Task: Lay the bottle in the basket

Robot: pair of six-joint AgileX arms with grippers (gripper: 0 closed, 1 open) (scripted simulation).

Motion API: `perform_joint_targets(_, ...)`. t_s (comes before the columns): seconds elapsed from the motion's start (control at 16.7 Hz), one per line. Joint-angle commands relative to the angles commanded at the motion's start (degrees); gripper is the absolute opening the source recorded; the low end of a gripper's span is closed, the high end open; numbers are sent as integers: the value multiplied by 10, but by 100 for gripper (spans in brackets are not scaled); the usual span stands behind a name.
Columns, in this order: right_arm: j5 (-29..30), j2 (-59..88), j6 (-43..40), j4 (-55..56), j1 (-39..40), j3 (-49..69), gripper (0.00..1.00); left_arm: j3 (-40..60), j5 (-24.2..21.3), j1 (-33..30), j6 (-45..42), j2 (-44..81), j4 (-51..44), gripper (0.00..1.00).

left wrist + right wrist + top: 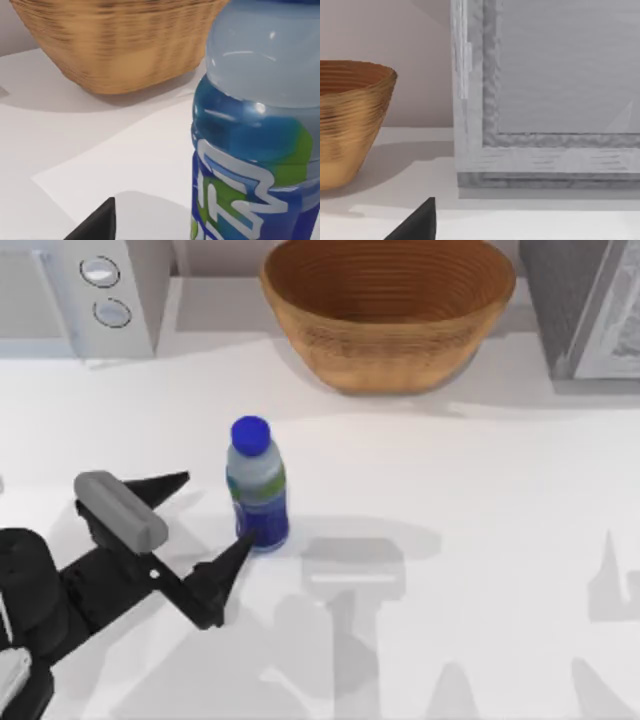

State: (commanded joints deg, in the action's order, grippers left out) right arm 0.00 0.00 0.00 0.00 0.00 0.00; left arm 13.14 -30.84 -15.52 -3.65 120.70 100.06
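The bottle (258, 483) stands upright on the white table, left of centre, with a blue cap, a green-and-white label and a dark blue lower part. My left gripper (214, 513) is open just to the bottle's left, and its nearer fingertip (238, 550) reaches the bottle's base. The left wrist view has the bottle (255, 130) very close, with one dark fingertip (97, 225) low in the picture. The wicker basket (388, 335) sits at the back of the table, beyond the bottle, and is seen again as basket (115, 45) and basket (350, 120). One fingertip (420, 224) of my parked right gripper faces the back of the table.
A white appliance with two round knobs (95, 290) stands at the back left. A grey box-like unit (585, 310) stands at the back right beside the basket, seen close as unit (545, 90). Open table lies between the bottle and the basket.
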Motion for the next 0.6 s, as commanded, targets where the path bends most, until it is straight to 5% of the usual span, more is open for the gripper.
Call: perform_joint_targets(0.6,0,0,0,0,0,0,100,16,-3,-5,-4,37,12,100)
